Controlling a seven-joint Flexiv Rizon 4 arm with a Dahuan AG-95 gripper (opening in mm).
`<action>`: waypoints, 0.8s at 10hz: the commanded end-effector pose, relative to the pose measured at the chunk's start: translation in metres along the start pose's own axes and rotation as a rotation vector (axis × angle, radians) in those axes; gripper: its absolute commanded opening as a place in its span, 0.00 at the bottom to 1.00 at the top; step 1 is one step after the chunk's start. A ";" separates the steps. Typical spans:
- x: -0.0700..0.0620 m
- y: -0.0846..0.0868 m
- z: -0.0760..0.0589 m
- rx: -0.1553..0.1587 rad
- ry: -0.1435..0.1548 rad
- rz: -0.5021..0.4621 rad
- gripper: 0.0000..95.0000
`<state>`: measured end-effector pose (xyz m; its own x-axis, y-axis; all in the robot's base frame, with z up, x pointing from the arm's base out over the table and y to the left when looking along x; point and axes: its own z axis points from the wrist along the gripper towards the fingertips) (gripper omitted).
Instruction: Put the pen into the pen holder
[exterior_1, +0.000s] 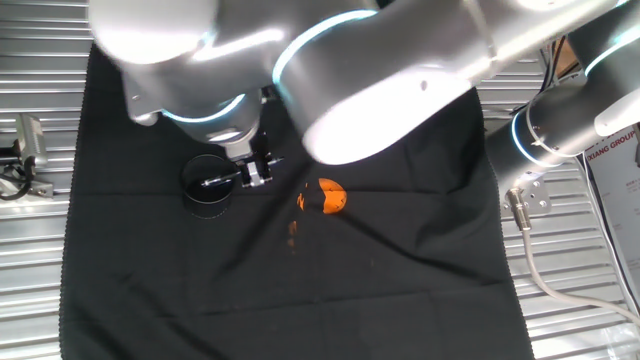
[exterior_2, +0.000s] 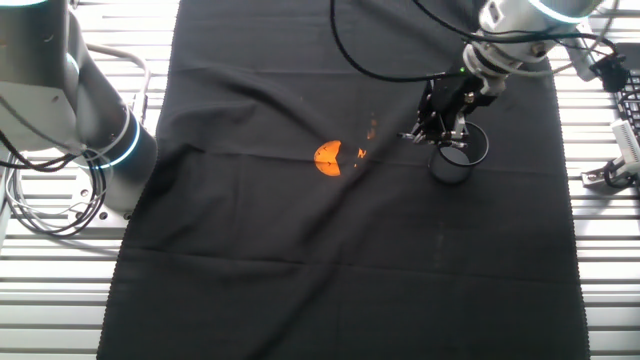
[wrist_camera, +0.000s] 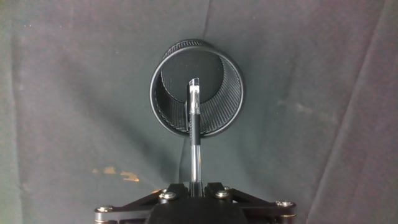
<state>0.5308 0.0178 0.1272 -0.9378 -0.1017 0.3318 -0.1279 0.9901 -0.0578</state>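
The pen holder (wrist_camera: 214, 106) is a round black mesh cup standing upright on the black cloth; it also shows in one fixed view (exterior_1: 206, 184) and in the other fixed view (exterior_2: 456, 158). My gripper (wrist_camera: 194, 182) is shut on the pen (wrist_camera: 194, 127), a slim black and silver stick that points away from the hand. In the hand view the pen's far end lies over the cup's open mouth. In the fixed views the pen (exterior_1: 222, 180) hangs level just above the cup's rim, held partway along by the gripper (exterior_1: 254, 170), which also shows above the cup in the other fixed view (exterior_2: 442, 124).
A flat orange mark (exterior_1: 332, 196) lies on the cloth to the right of the cup, with small orange specks (exterior_1: 293, 229) near it. The cloth (exterior_1: 300, 290) covers a ribbed metal table. The base of my arm (exterior_2: 70, 80) stands at the table's side.
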 end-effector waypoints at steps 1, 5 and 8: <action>0.003 0.000 -0.001 0.001 -0.004 0.000 0.00; 0.000 -0.004 -0.016 0.004 0.016 -0.008 0.00; -0.003 -0.005 -0.021 -0.002 0.029 -0.007 0.00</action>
<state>0.5446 0.0153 0.1452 -0.9243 -0.1066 0.3665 -0.1360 0.9892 -0.0553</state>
